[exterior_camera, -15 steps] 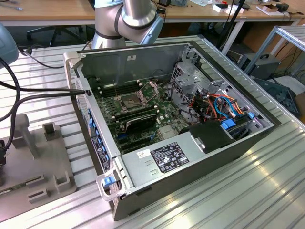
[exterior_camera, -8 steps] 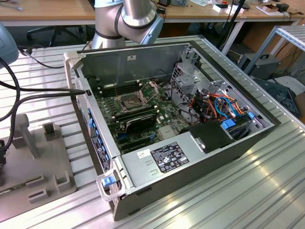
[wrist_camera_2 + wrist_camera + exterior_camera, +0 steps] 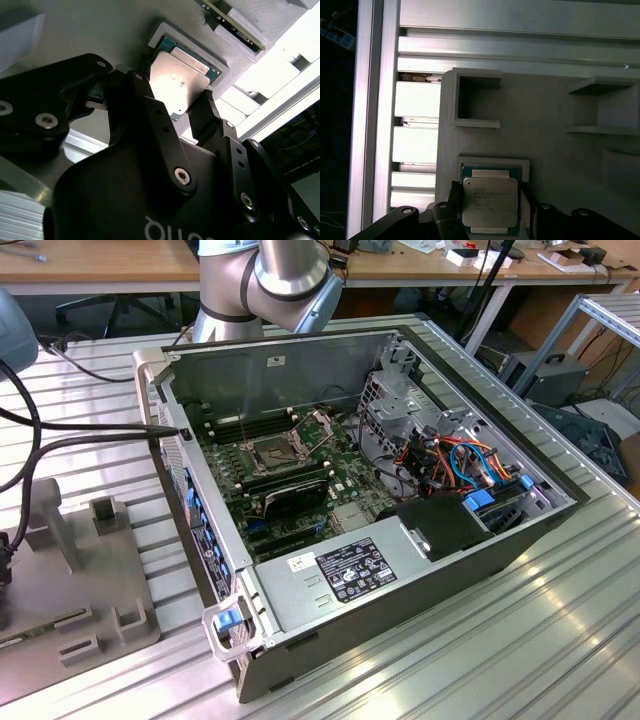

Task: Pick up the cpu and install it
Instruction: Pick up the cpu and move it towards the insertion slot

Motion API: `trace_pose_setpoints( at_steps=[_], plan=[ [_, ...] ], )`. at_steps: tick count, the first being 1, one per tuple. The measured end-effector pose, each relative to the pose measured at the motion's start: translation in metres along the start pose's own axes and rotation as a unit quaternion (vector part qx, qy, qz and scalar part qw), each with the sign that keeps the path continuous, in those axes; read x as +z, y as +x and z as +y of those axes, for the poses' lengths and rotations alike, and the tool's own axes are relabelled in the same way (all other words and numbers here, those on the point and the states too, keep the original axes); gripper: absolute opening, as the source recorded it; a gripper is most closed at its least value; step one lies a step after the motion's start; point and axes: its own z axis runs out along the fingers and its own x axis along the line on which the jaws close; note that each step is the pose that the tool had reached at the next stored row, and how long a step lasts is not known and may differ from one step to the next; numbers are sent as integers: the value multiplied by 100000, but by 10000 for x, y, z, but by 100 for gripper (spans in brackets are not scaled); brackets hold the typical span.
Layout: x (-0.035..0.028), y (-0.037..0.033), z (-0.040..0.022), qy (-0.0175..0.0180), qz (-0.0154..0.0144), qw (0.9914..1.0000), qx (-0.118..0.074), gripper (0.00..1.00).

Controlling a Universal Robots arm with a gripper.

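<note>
The job has only just started. The cpu lies flat in its little nest in the gray tray, so it has not been lifted out yet. The end effector is down low right over the cpu and reaches around its two sides. The black parts hide the edges of the chip, so I cannot tell if the end effector is squeezing it or just sitting close to it. In the exterior view the tray is at the lower left, on the metal counter. The open computer fills the middle of that view. Its socket is in the middle of the green board, and it looks bare, with no chip in it. So the lifting, the carrying and the fitting are all left to do.
</note>
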Motion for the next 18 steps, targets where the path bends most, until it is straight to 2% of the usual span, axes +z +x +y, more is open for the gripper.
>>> trace_pose_setpoints(
  at_steps=[8, 18],
  plan=[
    [-132, 0, 5, 4, 4, 100000, -1, 55],
    [-350, 1, 14, 3, 3, 100000, 1, 55]
  ],
)
